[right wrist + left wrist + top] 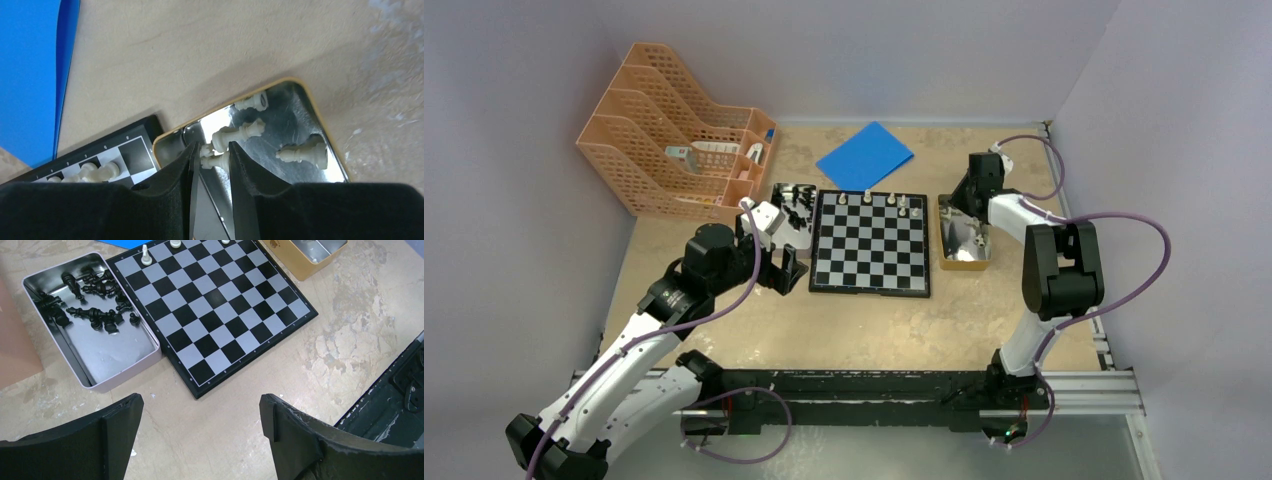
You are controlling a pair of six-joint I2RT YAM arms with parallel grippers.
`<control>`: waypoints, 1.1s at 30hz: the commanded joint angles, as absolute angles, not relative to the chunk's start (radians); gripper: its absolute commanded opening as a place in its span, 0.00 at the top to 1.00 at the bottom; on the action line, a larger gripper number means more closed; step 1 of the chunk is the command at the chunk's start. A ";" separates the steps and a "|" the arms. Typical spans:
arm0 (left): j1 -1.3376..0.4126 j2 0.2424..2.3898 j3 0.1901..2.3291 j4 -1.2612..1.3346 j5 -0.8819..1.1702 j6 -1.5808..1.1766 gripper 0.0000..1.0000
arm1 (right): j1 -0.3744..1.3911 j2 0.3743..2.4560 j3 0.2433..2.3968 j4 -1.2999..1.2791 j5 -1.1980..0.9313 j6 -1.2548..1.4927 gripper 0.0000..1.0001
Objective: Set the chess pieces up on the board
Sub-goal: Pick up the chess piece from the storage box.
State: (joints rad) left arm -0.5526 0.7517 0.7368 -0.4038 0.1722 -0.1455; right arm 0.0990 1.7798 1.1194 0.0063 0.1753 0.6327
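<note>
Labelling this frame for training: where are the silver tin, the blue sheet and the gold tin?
silver tin [112, 352], left wrist view, bare floor.
blue sheet [865, 154], top external view, its middle.
gold tin [966, 265], top external view, near wall.

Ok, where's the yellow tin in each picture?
Top external: yellow tin right of the chessboard.
Left wrist: tin at the top right corner.
Right wrist: tin middle right, where the claw pinches a white chess piece.
Shared landmark: the chessboard beside it.
</note>
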 commanded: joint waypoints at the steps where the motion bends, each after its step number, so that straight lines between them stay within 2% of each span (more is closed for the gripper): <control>1: -0.555 0.747 0.736 -0.361 0.188 -0.134 0.13 | 0.101 1.776 1.101 0.053 0.124 0.729 0.69; 26: -0.554 0.748 0.738 -0.364 0.192 -0.131 0.14 | 0.101 1.832 1.066 -0.019 0.165 0.849 0.70; 33: -0.556 0.746 0.738 -0.364 0.189 -0.132 0.14 | 0.101 1.815 1.065 -0.066 0.217 0.814 0.82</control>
State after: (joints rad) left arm -0.5522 0.7532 0.7368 -0.4042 0.1791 -0.1383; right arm 0.0990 1.8446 1.0763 0.0006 0.1474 0.8295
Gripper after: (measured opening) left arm 0.863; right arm 0.206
